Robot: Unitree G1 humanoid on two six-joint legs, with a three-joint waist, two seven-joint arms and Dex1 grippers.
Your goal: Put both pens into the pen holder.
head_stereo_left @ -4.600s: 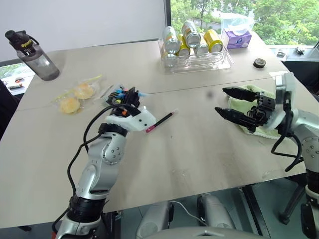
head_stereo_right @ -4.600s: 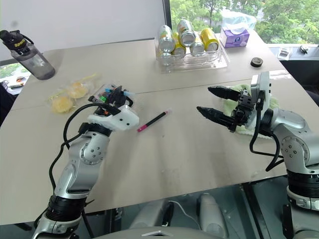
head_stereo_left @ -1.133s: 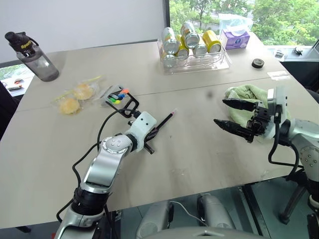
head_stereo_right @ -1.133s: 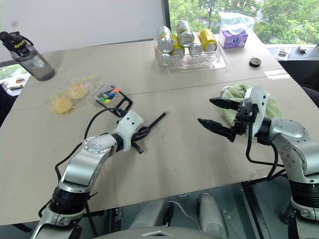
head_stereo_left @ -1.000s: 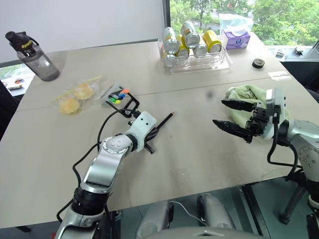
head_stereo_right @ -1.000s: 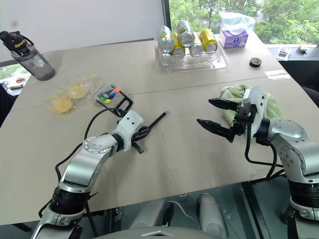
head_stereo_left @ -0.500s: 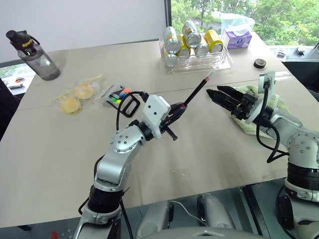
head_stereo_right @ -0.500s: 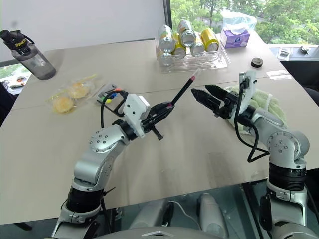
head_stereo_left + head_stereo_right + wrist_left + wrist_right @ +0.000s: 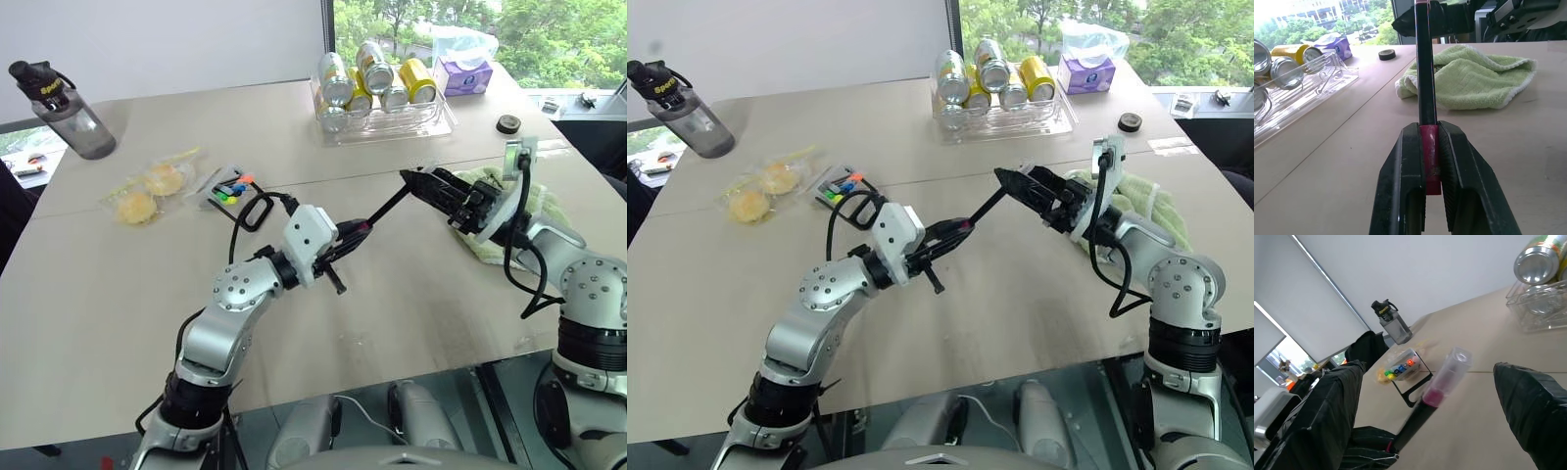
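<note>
My left gripper (image 9: pixel 356 231) is shut on the pink-red end of a slim dark pen (image 9: pixel 385 207) and holds it off the table, slanting up toward my right arm. From the left wrist, the pen (image 9: pixel 1425 73) runs straight out between the shut fingers (image 9: pixel 1408 166). My right gripper (image 9: pixel 408 180) is open, and the pen's clear-capped tip (image 9: pixel 1455 358) sits between its spread fingers (image 9: pixel 1528 396) without touching them. The black pen holder (image 9: pixel 242 191) lies on the table behind my left arm, bright tips showing. Whether the other pen lies among those tips I cannot tell.
A green towel (image 9: pixel 529 201) lies under my right arm. A clear tray of cans (image 9: pixel 384 119) stands at the back, with a tissue pack (image 9: pixel 468 73) and a black tape roll (image 9: pixel 506 123) to its right. Snack bags (image 9: pixel 147 191) and a water bottle (image 9: pixel 64 106) are at far left.
My left gripper has lifted the pen off the table and swung it up to the right. My right gripper has rolled and moved left until its fingers flank the pen's tip.
</note>
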